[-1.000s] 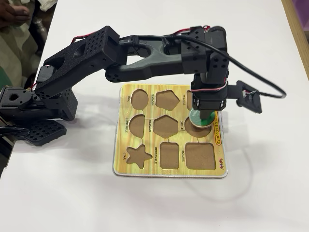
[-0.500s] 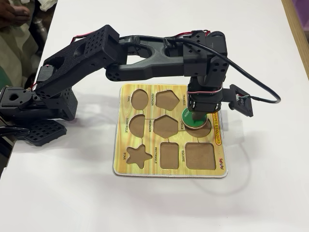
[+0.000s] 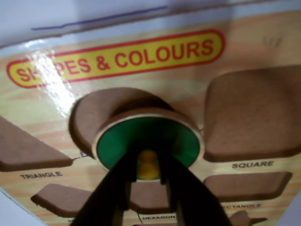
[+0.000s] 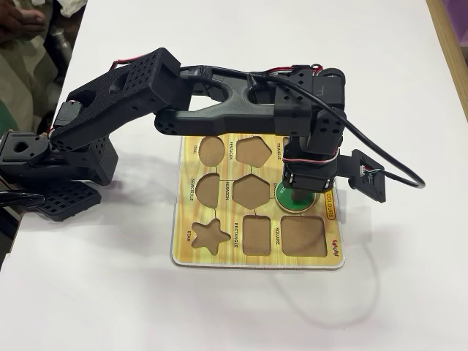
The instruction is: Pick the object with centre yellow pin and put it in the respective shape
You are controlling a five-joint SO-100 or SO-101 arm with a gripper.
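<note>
On the white table (image 4: 409, 88), a yellow wood-grain shape board (image 4: 219, 256) is lying flat, with the black arm (image 4: 131, 80) reaching over it from the left of the fixed view. Near the board's right edge, the gripper (image 4: 297, 194) is pointing straight down and clamping the little yellow knob (image 3: 147, 163) at the middle of the green disc (image 3: 176, 141); in the wrist view, both dark fingers (image 3: 120, 181) are pressing against that knob from either side. The disc, with its pale wooden rim, is sitting tilted over the round brown cutout (image 3: 101, 115), covering its near part while the far-left part of the recess is showing uncovered. Whether the disc is touching the board cannot be told. Beside it in the wrist view, the square cutout (image 3: 254, 110) is lying to the right, the triangle cutout (image 3: 23, 150) to the left, and the red "SHAPES & COLOURS" label (image 3: 117, 56) is running along the far edge.
</note>
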